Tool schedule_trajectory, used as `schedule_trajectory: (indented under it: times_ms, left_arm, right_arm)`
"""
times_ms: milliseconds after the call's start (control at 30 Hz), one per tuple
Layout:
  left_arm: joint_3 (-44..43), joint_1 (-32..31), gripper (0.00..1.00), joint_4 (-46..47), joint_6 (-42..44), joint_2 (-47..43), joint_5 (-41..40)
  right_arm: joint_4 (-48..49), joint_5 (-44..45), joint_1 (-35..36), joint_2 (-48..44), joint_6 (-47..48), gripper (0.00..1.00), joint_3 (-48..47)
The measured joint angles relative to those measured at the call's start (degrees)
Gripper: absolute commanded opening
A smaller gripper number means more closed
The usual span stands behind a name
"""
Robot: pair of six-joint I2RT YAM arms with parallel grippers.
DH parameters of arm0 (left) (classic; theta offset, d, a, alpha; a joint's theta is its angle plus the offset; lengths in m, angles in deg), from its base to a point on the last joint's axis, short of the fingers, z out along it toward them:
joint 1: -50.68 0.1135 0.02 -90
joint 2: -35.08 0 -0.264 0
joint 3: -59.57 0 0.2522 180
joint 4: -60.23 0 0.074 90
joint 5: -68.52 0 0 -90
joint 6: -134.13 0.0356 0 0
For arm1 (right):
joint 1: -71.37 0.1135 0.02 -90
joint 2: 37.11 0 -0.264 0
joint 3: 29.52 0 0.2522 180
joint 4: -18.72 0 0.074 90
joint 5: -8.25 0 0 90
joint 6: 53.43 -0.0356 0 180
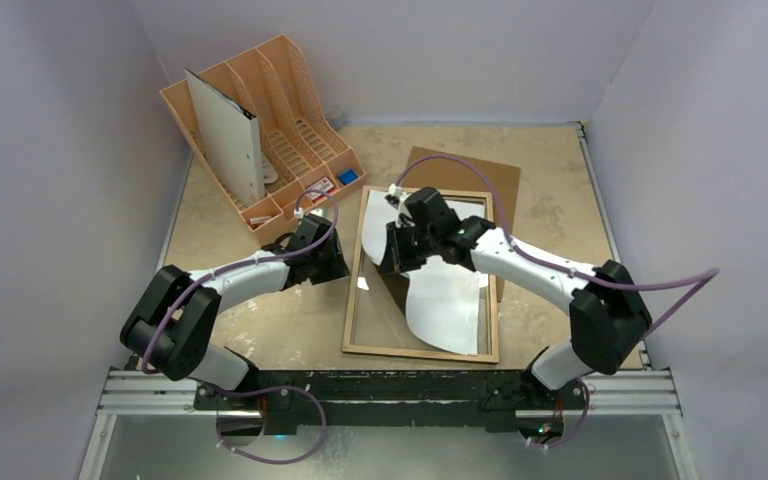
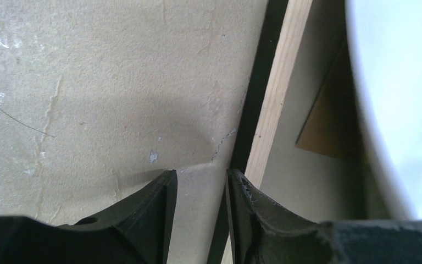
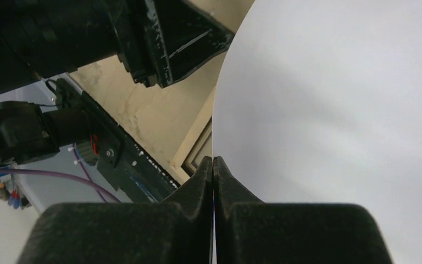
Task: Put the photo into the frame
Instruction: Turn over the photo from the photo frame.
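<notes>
The frame (image 1: pixel 419 352) lies flat mid-table, light wood face up. The photo (image 1: pixel 446 300) shows its white reverse and curls up over the frame's glass. My right gripper (image 1: pixel 397 260) is shut on the photo's left edge and holds that side raised above the pane. In the right wrist view the gripper (image 3: pixel 214 160) pinches the white sheet (image 3: pixel 335 99), with the frame's rim (image 3: pixel 196 138) below. My left gripper (image 1: pixel 341 268) is open at the frame's left rim. In the left wrist view the gripper (image 2: pixel 200 179) stands over the table with its right finger beside the wood rim (image 2: pixel 278 93); the photo (image 2: pixel 401 82) hangs at the right.
A brown backing board (image 1: pixel 475 170) lies under the frame's far end and shows through the glass (image 2: pixel 329 129). A peach file organiser (image 1: pixel 260 130) holding a grey board stands at the back left. Walls enclose the table on three sides.
</notes>
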Motion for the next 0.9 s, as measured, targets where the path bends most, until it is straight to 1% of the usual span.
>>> schedule_trajectory:
  times_ms: [67,167,267,567,767,833,900]
  left_arm:
    - [0.0,0.02,0.4,-0.07,0.0,0.0,-0.52]
    - [0.0,0.07,0.41,-0.13,0.02,-0.04,-1.31]
    - [0.0,0.13,0.41,-0.31,0.07,-0.17,-1.99]
    - [0.0,0.28,0.42,-0.63,0.09,-0.37,-2.73]
    - [0.0,0.44,0.42,-0.74,0.13,-0.37,-2.97]
    - [0.0,0.46,0.42,-0.96,0.13,-0.37,-3.02]
    - [0.0,0.5,0.42,-1.11,0.13,-0.37,-3.06]
  right_arm:
    - [1.4,-0.66,2.25,1.57,-0.94,0.0,0.28]
    - [2.89,-0.83,3.82,3.91,-1.42,0.0,0.42]
    - [2.91,-0.07,3.89,5.2,-1.31,0.0,0.42]
    - [-0.07,5.81,3.89,7.08,1.75,0.0,0.42]
    - [-0.85,6.67,4.09,7.08,3.43,0.0,0.42]
    - [-1.05,6.64,4.2,7.08,3.8,0.05,0.42]
    - [-1.07,6.64,4.35,7.08,3.98,0.14,0.42]
